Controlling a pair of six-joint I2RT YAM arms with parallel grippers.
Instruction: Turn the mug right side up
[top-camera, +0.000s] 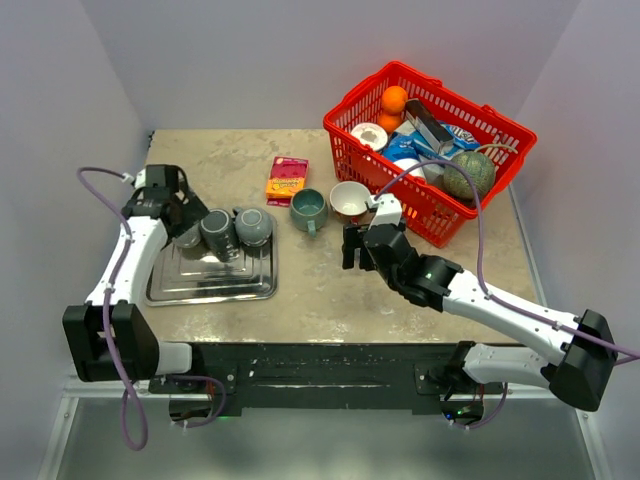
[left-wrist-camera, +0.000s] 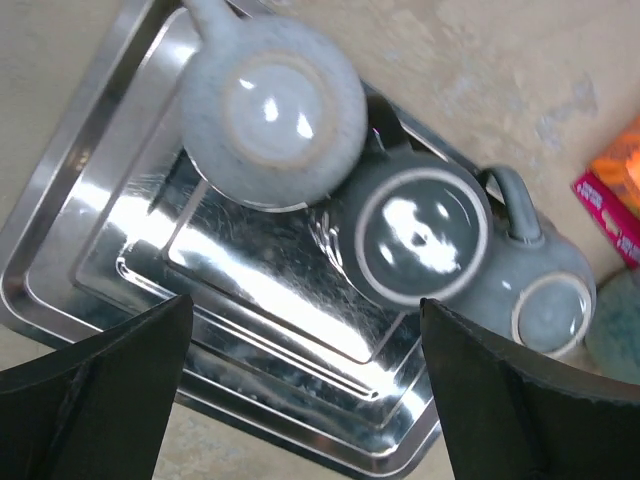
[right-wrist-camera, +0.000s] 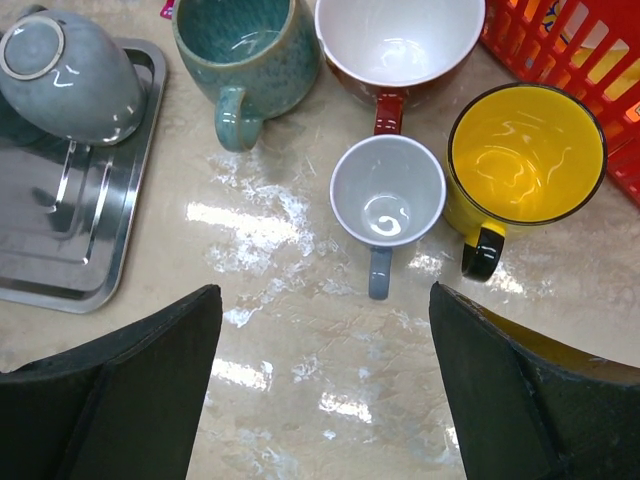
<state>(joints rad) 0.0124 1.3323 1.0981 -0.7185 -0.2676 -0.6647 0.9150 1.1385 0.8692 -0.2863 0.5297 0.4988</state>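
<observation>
Mugs with their bottoms up sat on the metal tray (left-wrist-camera: 70, 210) at the left side of the desk (top-camera: 310, 290): a pale grey mug (left-wrist-camera: 270, 100), a dark mug (left-wrist-camera: 420, 235) just beside it, and a third grey mug (left-wrist-camera: 545, 290) standing level beside the dark one. I could not tell which one I was meant to flip first. My left end effector (left-wrist-camera: 305, 330) hung right above the tray, wide open and holding nothing. The pale grey mug and the dark mug lay just ahead of its fingers, standing straight up and down. The pale one's handle pointed away from the fingers. My right end effector (right-wrist-camera: 325, 300) was open and empty too, but it hung well apart, over cups (right-wrist-camera: 387, 195) that stood the right way up. So I judged the left arm was the near one for this job.
</observation>
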